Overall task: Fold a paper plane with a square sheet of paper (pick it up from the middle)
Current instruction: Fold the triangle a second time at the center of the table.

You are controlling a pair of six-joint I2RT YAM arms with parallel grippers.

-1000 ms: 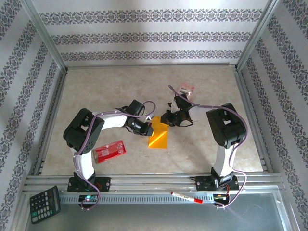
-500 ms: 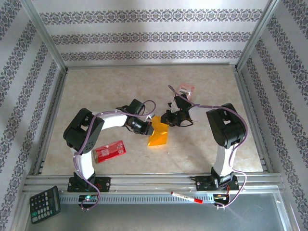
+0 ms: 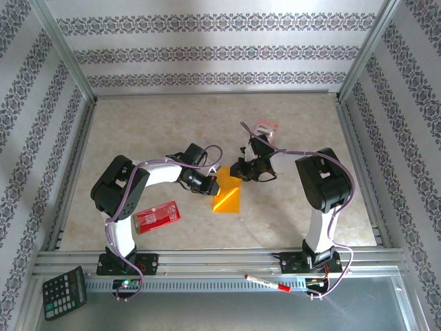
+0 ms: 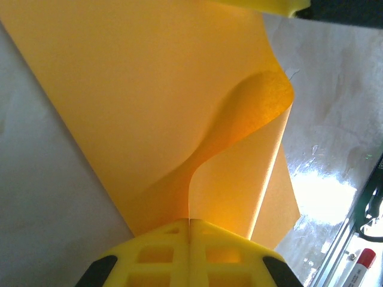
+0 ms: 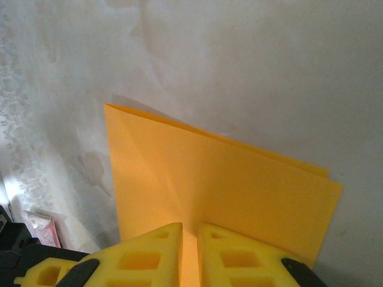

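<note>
Two-sided grip. Clamped fully shut, left pincer (image 4: 190, 224) on one edge of the square sheet of paper (image 4: 149, 89), with the sheet rising in a curl straight ahead of its fingertips. Closed to a slit, right pincer (image 5: 190, 230) on the opposite side, with the doubled-over sheet fanning forward from between its fingertips. Slung between the two pincers.

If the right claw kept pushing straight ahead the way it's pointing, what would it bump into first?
The right gripper pinches the orange sheet of paper, so that would travel with it. Beyond the sheet lies the tabletop, probably the first thing hit, though depth is unclear.
</note>
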